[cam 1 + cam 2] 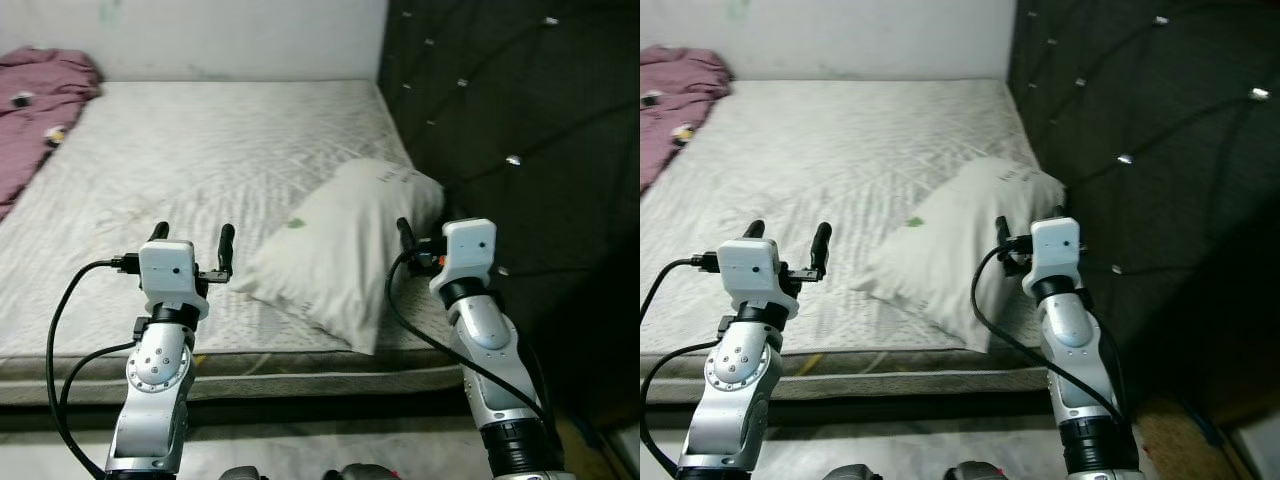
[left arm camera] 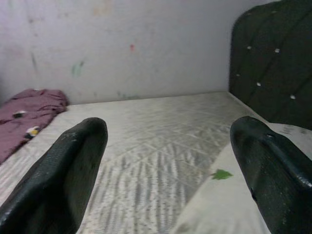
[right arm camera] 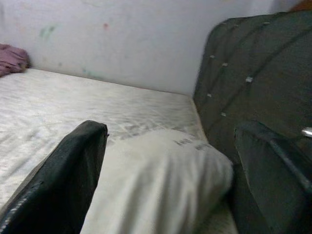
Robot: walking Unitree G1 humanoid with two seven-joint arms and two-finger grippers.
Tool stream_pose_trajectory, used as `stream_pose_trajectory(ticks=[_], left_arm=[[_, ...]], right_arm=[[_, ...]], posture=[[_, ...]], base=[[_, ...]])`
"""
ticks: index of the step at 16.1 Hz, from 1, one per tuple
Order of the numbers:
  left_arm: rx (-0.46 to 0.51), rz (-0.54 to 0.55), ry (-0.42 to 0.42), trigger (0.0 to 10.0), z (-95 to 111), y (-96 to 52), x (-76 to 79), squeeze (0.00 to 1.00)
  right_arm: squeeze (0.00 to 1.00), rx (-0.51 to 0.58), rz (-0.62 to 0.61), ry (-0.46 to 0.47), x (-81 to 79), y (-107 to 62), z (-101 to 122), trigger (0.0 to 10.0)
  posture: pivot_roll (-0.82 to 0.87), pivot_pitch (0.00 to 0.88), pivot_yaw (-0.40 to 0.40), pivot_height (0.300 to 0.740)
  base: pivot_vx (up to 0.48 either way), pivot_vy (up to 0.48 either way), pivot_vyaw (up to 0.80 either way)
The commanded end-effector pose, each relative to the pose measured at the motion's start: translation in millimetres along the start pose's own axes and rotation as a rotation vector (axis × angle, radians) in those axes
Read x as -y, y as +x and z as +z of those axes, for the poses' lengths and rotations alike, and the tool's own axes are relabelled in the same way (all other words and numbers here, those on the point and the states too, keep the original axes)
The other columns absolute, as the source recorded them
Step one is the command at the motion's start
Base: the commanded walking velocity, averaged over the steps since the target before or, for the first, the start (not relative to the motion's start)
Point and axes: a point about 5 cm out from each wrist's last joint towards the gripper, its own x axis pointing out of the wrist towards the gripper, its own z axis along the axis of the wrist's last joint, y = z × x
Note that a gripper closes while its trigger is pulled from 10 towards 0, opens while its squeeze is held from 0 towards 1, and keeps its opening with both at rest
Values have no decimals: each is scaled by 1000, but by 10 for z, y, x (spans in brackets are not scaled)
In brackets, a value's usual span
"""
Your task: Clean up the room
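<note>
Two pincers up over bed (image 1: pixel 200 150) edge, both wide open, holding nothing. Pillow (image 1: pixel 345 245) lies askew at 3 o'clock by headboard (image 1: pixel 520 120); blanket (image 1: pixel 35 110) heaped at 10 o'clock. Approach step; next likely right pincer (image 1: pixel 412 240) closing on pillow. Left pincer (image 1: pixel 193 240) hovers free.

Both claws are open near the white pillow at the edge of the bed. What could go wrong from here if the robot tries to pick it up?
1. The pillow overhangs the near edge of the mattress, so a push might tip it onto the floor.
2. The right claw is close to the dark headboard and could bump it.
3. The left claw is over bare mattress beside the pillow, so it might close on nothing.
</note>
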Motion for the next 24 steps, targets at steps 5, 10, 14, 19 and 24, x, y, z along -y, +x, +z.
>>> stream_pose_trajectory(ticks=[5,10,14,19,24], left_arm=[[11,-11,4,10000,15,-1,-17,0],[7,-18,1,10000,10,-2,-11,0],[-7,-22,0,10000,-8,-5,-1,0],[-11,1,1,10000,-16,-2,-11,0],[-38,76,35,10000,-57,-13,-81,0]], right_arm=[[0,4,1,2,6,30,31,10000],[0,11,0,5,9,49,53,10000],[0,13,-1,5,7,53,54,10000],[0,15,2,0,8,52,52,10000],[0,17,19,-6,-14,59,55,10000]], posture=[[-26,0,6,740],[-26,0,6,740],[-25,0,5,740],[-24,0,5,740],[-23,0,0,740]], base=[[279,0,0],[274,0,-731],[142,0,-345],[0,0,0],[0,0,0]])
